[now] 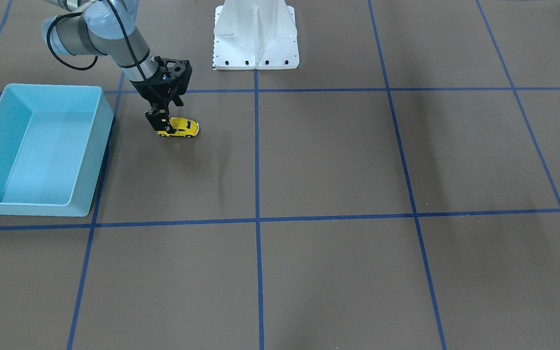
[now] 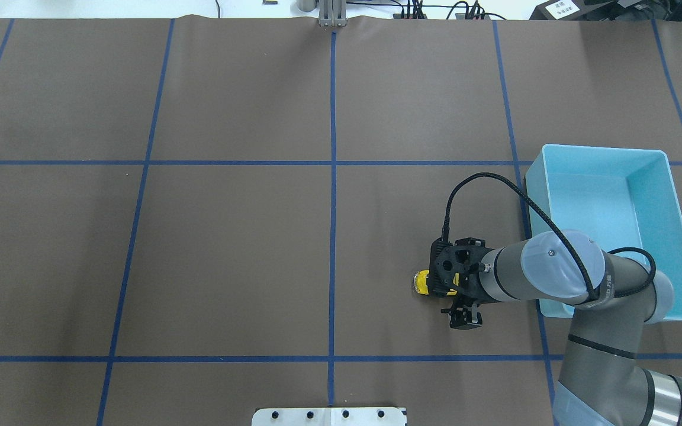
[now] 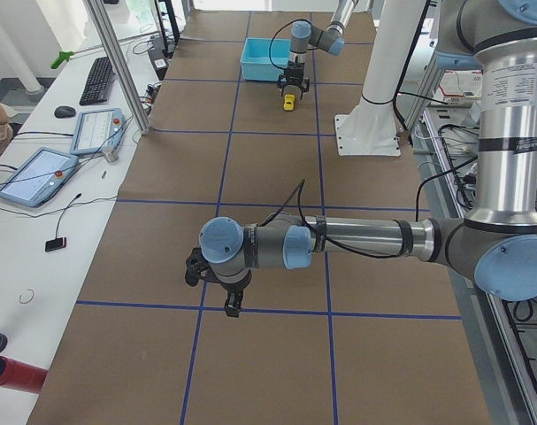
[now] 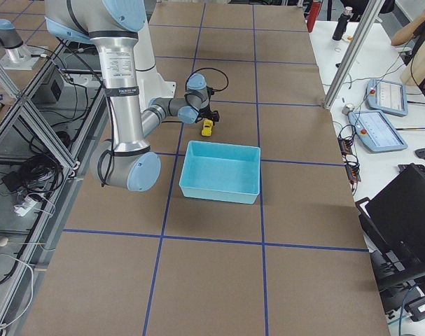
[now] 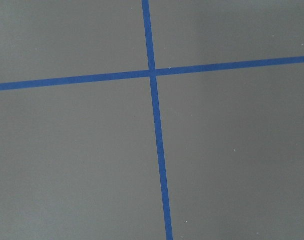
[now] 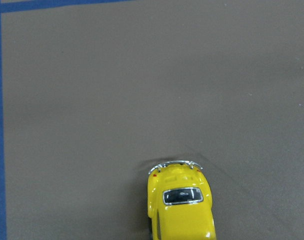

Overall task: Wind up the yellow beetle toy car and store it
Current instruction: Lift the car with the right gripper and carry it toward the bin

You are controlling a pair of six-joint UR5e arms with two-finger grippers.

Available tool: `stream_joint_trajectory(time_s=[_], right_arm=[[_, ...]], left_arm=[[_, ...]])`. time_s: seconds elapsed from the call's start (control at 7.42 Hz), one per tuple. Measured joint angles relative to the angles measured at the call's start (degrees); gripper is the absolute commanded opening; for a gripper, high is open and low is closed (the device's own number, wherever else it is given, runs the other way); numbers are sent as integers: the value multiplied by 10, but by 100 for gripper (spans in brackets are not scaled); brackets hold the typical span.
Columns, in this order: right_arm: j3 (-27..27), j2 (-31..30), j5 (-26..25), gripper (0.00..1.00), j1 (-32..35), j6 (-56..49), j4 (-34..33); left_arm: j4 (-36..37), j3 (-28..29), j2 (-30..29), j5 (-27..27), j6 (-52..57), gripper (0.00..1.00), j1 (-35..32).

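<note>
The yellow beetle toy car (image 1: pixel 183 127) stands on its wheels on the brown table, just beside the light blue bin (image 1: pixel 101 141). My right gripper (image 1: pixel 162 124) reaches down over one end of the car with its fingers on either side, and it is still open. In the overhead view the gripper (image 2: pixel 449 283) hides most of the car (image 2: pixel 421 282). The right wrist view shows the car's rear (image 6: pixel 181 205) at the bottom edge, with no fingers in it. My left gripper (image 3: pixel 235 303) hangs high over the table far from the car; I cannot tell its state.
The bin (image 2: pixel 607 151) is empty and lies on the robot's right side of the table. The white robot base (image 1: pixel 255 36) stands at the table's near edge. Blue tape lines (image 5: pixel 154 75) cross the table. Operator tablets (image 3: pixel 95 131) lie on a side bench.
</note>
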Motion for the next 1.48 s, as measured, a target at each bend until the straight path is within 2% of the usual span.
stream_joint_trajectory(time_s=[0.81, 0.94, 1.21, 1.48], right_arm=[[-28, 14, 5, 98, 15, 0, 3], [-33, 19, 4, 80, 13, 2, 3], [-36, 23, 4, 1, 7, 3, 3], [-33, 22, 7, 0, 4, 4, 3]], left_arm=[[0, -1, -1, 0, -1, 100, 0], [0, -1, -1, 0, -1, 100, 0], [0, -1, -1, 0, -1, 100, 0], [0, -1, -1, 0, -1, 100, 0]])
